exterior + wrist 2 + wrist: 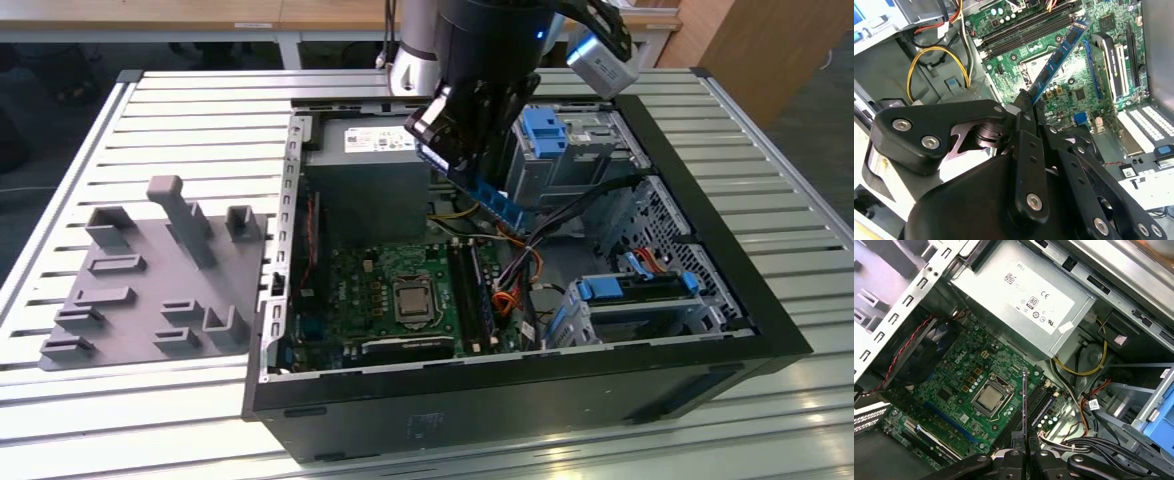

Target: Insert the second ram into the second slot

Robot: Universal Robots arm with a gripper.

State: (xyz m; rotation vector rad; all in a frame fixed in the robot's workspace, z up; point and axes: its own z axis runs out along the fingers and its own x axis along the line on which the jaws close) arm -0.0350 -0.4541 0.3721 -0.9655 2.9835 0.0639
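I seem to be working in a robotics lab or workshop. An opened desktop computer case (pixel 534 390) lies on a slatted aluminium bench (pixel 200 110), with a grey moulded parts fixture (pixel 147 290) beside it. Wooden desks (pixel 200 10) stand behind, and my robot arm (pixel 481 40) hangs overhead.

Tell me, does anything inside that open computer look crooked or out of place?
The gripper holds the blue second ram in its fingers, slanted above the motherboard and not seated in the memory slots. Nothing looks spilled or broken.

fingers (pixel 1013 456) pinch second ram (pixel 1024 405), edge-on | over memory slots (pixel 1041 401) | processor (pixel 990 397) just beside
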